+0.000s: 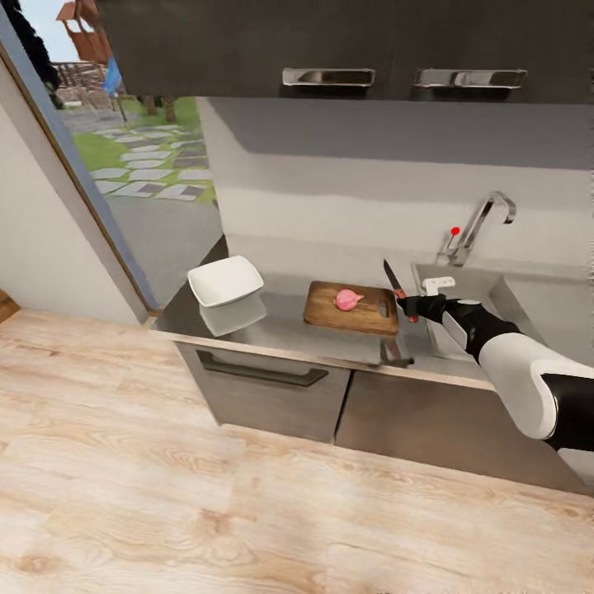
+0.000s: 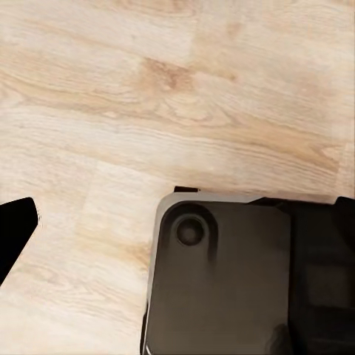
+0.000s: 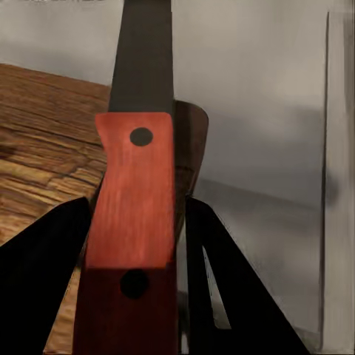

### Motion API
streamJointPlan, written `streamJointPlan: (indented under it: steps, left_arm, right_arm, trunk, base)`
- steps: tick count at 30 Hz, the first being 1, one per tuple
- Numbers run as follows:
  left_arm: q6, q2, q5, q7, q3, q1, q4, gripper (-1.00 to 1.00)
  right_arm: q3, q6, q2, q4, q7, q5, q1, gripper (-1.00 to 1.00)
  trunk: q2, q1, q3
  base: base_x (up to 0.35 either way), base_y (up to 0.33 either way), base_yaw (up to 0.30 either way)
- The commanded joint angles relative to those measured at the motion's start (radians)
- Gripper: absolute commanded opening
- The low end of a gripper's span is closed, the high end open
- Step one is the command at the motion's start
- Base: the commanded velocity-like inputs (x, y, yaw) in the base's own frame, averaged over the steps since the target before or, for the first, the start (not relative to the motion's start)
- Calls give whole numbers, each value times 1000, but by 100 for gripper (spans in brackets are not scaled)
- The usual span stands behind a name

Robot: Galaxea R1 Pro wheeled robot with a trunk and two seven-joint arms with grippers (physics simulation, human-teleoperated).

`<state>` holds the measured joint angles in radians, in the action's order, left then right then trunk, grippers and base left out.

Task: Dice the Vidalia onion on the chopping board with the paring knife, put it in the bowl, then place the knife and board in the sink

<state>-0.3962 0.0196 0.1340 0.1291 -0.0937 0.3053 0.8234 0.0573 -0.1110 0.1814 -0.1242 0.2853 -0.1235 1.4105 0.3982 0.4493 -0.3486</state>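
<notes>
Head view: right pincer (image 1: 410, 306) clamps the paring knife (image 1: 393, 280), red riveted handle, dark blade tilted up, just beside the chopping board (image 1: 328, 311) bearing the pink onion (image 1: 347, 299). Left pincer is empty.

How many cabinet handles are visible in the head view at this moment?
3. Two silver handles sit on the upper cabinets, left handle and right handle. One dark bar handle is on the drawer below the countertop. Others may be hidden behind the arm.
</notes>
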Motion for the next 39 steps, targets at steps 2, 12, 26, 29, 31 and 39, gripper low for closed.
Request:
streamJointPlan:
  steps: [2,12,26,29,31,39]
  left_arm:
    - [-3,2,10,7,-8,0,1,100]
    - [-3,3,10,7,-8,0,2,100]
    - [-3,3,10,7,-8,0,0,100]
    - [-3,3,10,7,-8,0,0,100]
    - [-3,3,10,7,-8,0,-1,100]
    - [-3,3,9,7,-8,0,-1,100]
  right_arm:
    - [6,-6,0,-2,5,-10,1,-100]
    - [7,-6,0,-2,5,-10,1,-100]
    - [4,1,-30,-1,-12,-17,1,-100]
    - [3,6,-46,-1,-61,-27,1,-100]
    - [2,31,-53,-2,-110,-37,1,-100]
    - [1,127,-107,-1,-310,-169,-11,-100]
  trunk:
    - [2,1,1]
    - [2,1,13]
    - [2,1,22]
    - [2,1,22]
    - [2,1,22]
    - [2,1,22]
  base:
    - [0,315,-221]
    - [0,315,-222]
    - [59,252,-116]
    - [19,29,-2]
    - [6,9,-1]
    - [1,1,0]
